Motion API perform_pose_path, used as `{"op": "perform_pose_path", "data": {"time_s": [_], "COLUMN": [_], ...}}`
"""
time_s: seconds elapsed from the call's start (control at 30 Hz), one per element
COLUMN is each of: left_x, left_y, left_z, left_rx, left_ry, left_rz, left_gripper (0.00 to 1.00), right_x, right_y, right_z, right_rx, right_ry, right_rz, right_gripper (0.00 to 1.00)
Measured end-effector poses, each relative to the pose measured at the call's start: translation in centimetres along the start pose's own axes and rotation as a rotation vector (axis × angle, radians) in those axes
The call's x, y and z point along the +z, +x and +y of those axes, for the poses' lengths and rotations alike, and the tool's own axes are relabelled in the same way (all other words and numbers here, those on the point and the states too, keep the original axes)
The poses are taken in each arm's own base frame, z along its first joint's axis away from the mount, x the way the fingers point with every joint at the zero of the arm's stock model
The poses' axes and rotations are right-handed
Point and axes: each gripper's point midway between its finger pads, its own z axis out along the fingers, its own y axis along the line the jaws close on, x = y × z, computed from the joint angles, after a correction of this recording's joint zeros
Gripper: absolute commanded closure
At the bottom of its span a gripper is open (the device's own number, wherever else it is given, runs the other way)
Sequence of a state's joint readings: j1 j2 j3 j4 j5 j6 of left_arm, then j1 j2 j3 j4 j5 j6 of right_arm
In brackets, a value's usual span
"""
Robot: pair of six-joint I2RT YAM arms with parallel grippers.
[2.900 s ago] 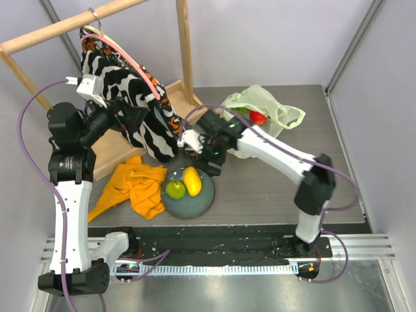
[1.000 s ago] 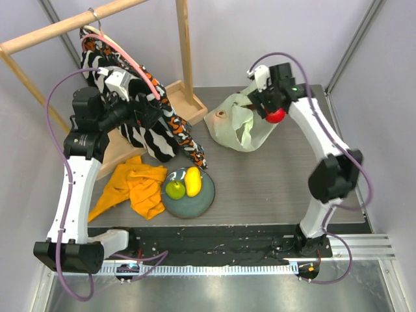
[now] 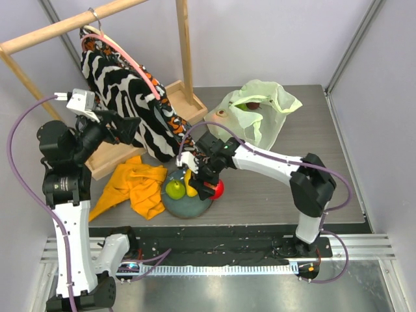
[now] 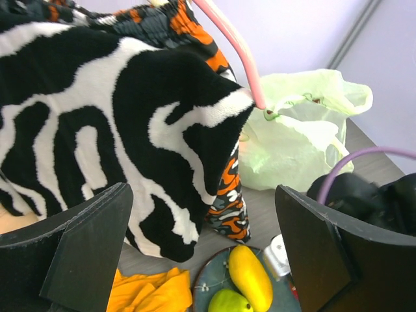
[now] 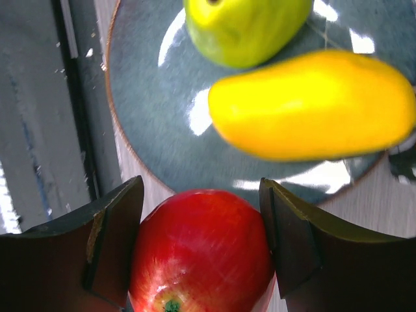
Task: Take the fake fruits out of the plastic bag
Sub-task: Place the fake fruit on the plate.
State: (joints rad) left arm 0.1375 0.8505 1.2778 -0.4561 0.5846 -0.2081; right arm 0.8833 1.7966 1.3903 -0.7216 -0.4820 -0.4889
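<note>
- A glossy red plastic apple [image 5: 201, 250] sits clamped between the two dark fingers of the right hand [image 3: 211, 185], poised at the near-right rim of a round grey-blue glazed plate [image 5: 149, 110]; whether it touches the plate cannot be told.
- On the plate lie a shiny green plastic apple [image 5: 244, 26] and a smooth yellow plastic mango [image 5: 312, 107], side by side.
- The thin pale-green crinkly plastic bag [image 3: 257, 117] lies slumped at the far side of the worktop, well apart from the plate, its mouth gaping; something green and something dark show inside.
- The step in hand looks to be the set-down of the third fruit. The next move calls for lowering it onto bare glaze beside the mango, then letting go without nudging the round fruits off.
- The left hand [image 4: 203, 250] hangs empty with fingers spread wide, beside a black-and-white striped garment [image 3: 127, 91] on a pink hanger.
- A crumpled orange cloth [image 3: 133, 185] lies left of the plate on the grey wood-grain worktop [image 3: 273, 188]; a pale wooden rack [image 3: 184, 39] and plain pale walls close the scene.
</note>
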Motion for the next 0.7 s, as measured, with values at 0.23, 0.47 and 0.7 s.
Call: {"op": "perform_pose_path", "data": {"time_s": [0.23,0.47,0.7], "left_x": [-0.5,-0.3,0.1], "left_y": [-0.4,0.1,0.6], "left_z": [0.8,1.0,1.3], "left_rx": [-0.015,-0.033,-0.067], "left_ry": [-0.034,-0.033,-0.032], "left_rz": [-0.016,-0.002,0.014], "left_gripper": [0.04,0.04,0.04], "right_x": [3.3,4.3,4.4], "right_y": [0.6,0.0,-0.6], "right_z": [-0.7,-0.9,-1.3], "right_rx": [0.005,0.008,0.0], "right_ry": [-0.046,-0.063,-0.051], "right_rz": [0.018,-0.018,-0.041], "right_gripper": [0.57,0.38,0.0]}}
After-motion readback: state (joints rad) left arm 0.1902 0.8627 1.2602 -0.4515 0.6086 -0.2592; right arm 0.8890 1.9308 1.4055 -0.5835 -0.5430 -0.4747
